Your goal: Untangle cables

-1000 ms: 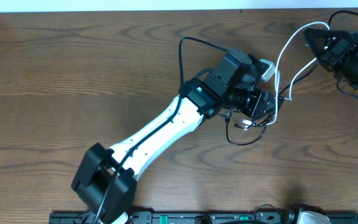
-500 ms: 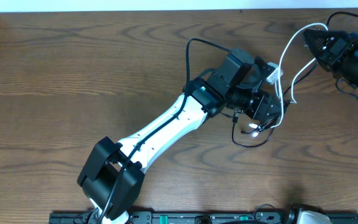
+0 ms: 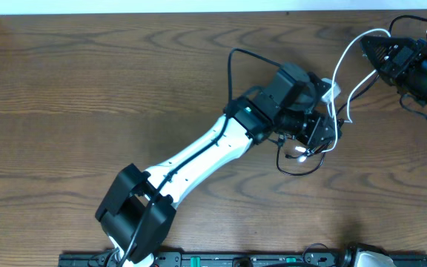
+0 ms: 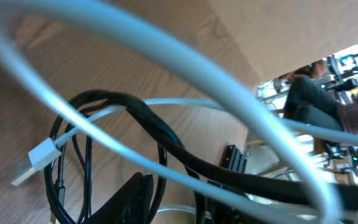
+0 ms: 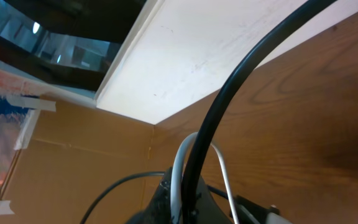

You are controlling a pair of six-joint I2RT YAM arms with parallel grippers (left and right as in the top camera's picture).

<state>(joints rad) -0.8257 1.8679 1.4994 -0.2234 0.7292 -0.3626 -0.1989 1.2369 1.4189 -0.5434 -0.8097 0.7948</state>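
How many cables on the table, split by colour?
White cable: 1
Black cable: 1
Total: 2, as far as the overhead view shows; the tangle may hide more.

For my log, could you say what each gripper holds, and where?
The right gripper pinches the white cable at a loop mid-length; for the left gripper it cannot be told.
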